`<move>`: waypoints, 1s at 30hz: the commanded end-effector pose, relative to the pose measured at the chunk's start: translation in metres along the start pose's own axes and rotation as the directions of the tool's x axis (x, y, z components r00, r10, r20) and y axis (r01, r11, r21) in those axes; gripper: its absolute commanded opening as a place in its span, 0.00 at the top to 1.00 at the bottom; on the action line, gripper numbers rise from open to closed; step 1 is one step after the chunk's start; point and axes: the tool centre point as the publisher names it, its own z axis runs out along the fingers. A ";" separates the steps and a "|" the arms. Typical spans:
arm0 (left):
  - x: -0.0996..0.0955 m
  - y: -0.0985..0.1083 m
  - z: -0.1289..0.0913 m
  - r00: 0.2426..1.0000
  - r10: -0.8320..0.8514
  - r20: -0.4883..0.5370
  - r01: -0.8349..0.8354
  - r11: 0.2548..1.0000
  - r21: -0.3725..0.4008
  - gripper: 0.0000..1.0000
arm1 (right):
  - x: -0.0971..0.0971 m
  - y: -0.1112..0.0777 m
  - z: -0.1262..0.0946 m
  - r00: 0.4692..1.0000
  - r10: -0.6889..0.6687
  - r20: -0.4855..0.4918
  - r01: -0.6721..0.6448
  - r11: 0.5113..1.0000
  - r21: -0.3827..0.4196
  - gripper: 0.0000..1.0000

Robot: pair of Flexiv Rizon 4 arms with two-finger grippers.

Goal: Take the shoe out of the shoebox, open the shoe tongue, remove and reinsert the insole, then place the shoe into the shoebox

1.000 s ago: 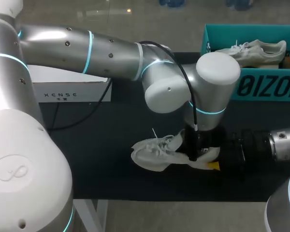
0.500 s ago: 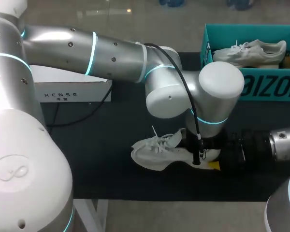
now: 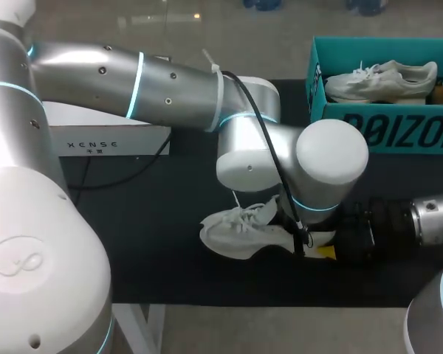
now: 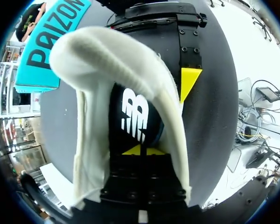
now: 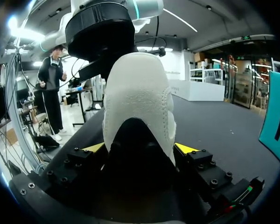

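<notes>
Since a second ago, left arm (image 3: 207, 96) is being swung lower over the shoe (image 3: 236, 234) on the worktop (image 3: 155, 258). Left gripper (image 4: 142, 150) is being held inside the shoe, and its grip cannot be told. The shoe's back is being clamped between the fingers of right gripper (image 5: 140, 148).

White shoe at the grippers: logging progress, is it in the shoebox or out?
Out. The white shoe lies on the black table, apart from the teal shoebox.
</notes>
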 end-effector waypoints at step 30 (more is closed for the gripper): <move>-0.021 0.029 -0.076 0.992 -0.088 0.088 0.079 0.991 0.105 1.00 | 0.002 -0.003 0.003 1.000 0.000 0.001 0.000 1.000 0.003 1.00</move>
